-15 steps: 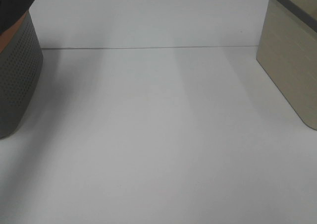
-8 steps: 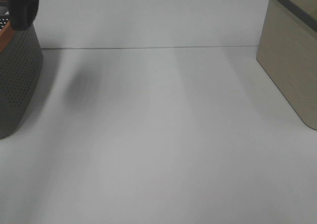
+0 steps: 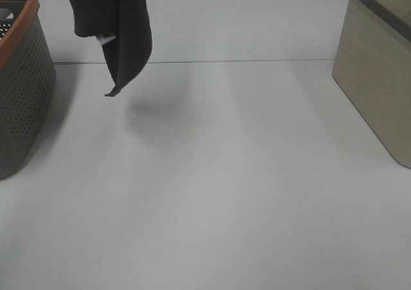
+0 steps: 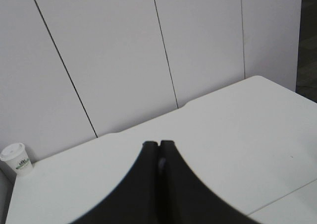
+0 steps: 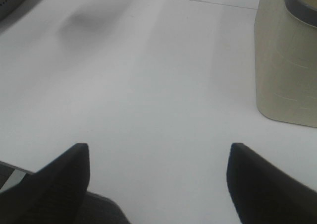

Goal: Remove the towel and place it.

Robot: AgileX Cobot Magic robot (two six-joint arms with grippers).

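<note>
Towel aloft, apparently clear of basket

White table, seen from above. The top is plain, matt and unmarked apart from a thin straight seam that runs parallel to the far edge, from the left side to the right. A grey perforated basket with an orange rim stands at the left edge, straddling the seam line. A beige bin with a dark grey rim stands at the right edge, well apart from the basket. A soft grey shadow falls on the bare surface just in front of the seam, nearer the basket. In the left wrist view, a lidded white paper cup stands at a far corner by the panelled wall.
</note>
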